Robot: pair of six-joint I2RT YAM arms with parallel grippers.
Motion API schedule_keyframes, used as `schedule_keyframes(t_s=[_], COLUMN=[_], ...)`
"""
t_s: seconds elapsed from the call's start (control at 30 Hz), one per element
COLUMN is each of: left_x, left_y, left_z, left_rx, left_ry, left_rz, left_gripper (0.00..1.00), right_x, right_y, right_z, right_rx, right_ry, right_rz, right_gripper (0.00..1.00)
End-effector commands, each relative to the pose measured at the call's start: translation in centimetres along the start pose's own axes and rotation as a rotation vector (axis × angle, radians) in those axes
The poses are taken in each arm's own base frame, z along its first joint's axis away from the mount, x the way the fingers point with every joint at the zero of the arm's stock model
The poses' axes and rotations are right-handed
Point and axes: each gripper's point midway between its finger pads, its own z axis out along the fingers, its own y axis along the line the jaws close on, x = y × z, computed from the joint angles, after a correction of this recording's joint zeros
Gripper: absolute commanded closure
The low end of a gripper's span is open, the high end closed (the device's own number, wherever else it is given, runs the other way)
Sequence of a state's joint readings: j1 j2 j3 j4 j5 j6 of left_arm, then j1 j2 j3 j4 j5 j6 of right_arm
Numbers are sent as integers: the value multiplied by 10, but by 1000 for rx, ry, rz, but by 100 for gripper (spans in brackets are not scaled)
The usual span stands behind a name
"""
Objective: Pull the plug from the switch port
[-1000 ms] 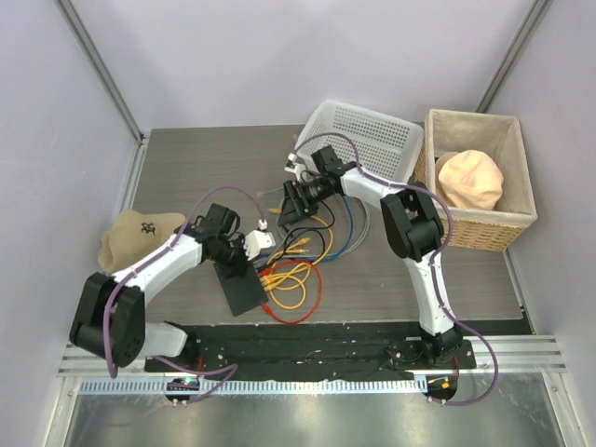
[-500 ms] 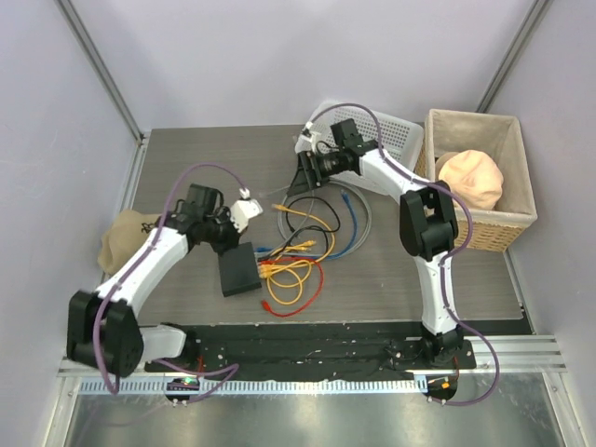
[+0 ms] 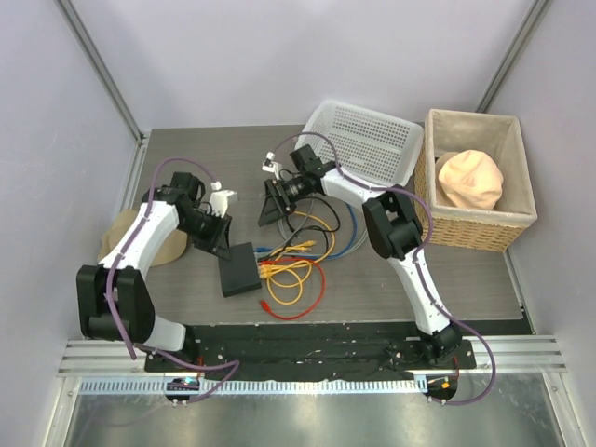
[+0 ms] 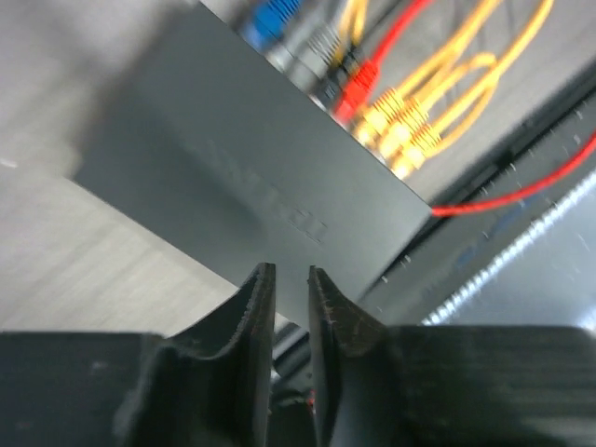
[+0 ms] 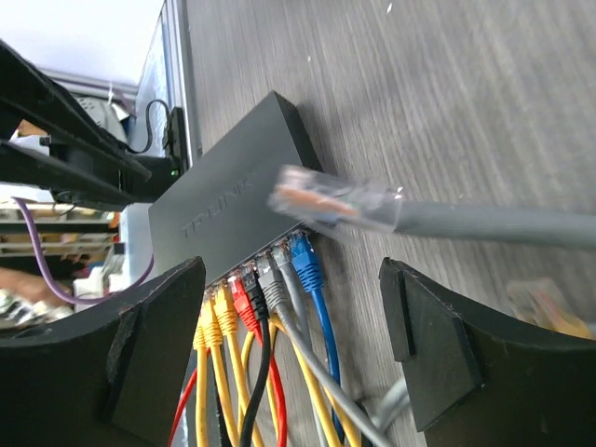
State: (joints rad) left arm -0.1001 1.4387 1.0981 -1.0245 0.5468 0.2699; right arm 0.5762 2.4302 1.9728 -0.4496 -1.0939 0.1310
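Note:
The switch (image 3: 239, 270) is a flat black box lying near the table's front. Yellow, red, black, grey and blue plugs (image 5: 303, 256) sit in the ports along its right edge (image 5: 223, 209). A loose grey plug (image 5: 335, 203) with a clear tip sticks up behind the switch, its grey cable running off to the right. My right gripper (image 3: 277, 198) (image 5: 293, 270) hovers behind the cables with its jaws wide apart and nothing between them. My left gripper (image 3: 216, 237) (image 4: 289, 272) is just left of the switch (image 4: 251, 177), with a narrow empty gap between its fingers.
A tangle of coloured cables (image 3: 293, 270) spreads right of the switch. A white mesh basket (image 3: 368, 140) is tipped at the back. To its right stands a wicker basket (image 3: 521, 219) holding a peach lump (image 3: 470, 179). A tan cap (image 3: 130, 244) lies at the left, under my left arm.
My left gripper lifted off the switch, drew back to the left and parted its fingers slightly. The switch turned a little. My right gripper swung up, then came down further left.

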Motion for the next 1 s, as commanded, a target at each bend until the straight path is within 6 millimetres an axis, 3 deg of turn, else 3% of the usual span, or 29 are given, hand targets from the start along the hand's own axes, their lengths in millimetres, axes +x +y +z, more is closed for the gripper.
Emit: schedule_keyframes(t_s=[0.0, 0.07, 0.27, 0.37, 0.53, 0.8, 0.97], left_x=[20, 21, 55, 63, 73, 83, 83], left_y=[-10, 2, 39, 50, 54, 63, 65], left_z=[4, 16, 49, 56, 65, 71, 70], left_rx=[93, 74, 38, 13, 25, 22, 13], left_ry=[69, 107, 363, 414, 484, 546, 541], left_rz=[-45, -86, -254, -306, -350, -407, -410], left_gripper=[73, 70, 67, 66, 64, 64, 64], right_x=[-2, 2, 16, 31, 62, 74, 76], right_y=[22, 20, 14, 10, 5, -6, -4], right_z=[8, 14, 19, 24, 34, 61, 68], right_rx=[-82, -85, -77, -57, -37, -57, -65], right_ry=[16, 28, 66, 118, 217, 252, 261], right_rz=[-21, -8, 8, 10, 28, 66, 57], right_gripper=[15, 14, 14, 15, 17, 25, 31])
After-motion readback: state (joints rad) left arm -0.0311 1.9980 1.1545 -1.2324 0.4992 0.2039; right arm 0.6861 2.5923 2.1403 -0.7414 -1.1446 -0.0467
